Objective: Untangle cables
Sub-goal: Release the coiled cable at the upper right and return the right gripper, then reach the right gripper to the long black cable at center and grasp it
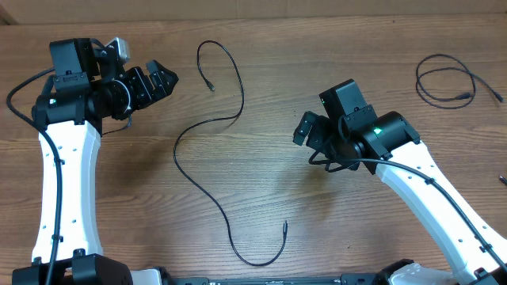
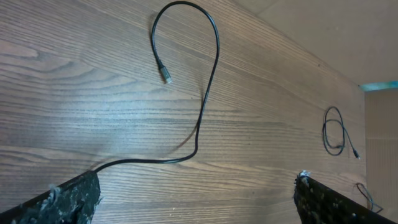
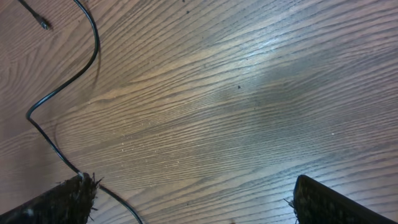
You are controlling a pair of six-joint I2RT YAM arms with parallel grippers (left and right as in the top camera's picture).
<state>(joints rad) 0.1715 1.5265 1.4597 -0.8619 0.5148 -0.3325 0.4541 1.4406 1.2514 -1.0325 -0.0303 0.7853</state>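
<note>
One thin black cable (image 1: 207,192) lies stretched out in loose curves across the middle of the wooden table, its plug ends at the top (image 1: 211,85) and bottom (image 1: 284,226). It also shows in the left wrist view (image 2: 208,93) and the right wrist view (image 3: 62,90). A second black cable (image 1: 444,81) lies coiled at the far right, apart from the first, and shows in the left wrist view (image 2: 334,132). My left gripper (image 1: 162,81) is open and empty at the upper left. My right gripper (image 1: 303,131) is open and empty, right of the long cable.
The wooden table (image 1: 317,63) has a cardboard-coloured strip (image 1: 253,8) along its back edge. A small dark wire end (image 1: 502,179) shows at the right edge. Thick black wires (image 1: 20,91) run along both arms.
</note>
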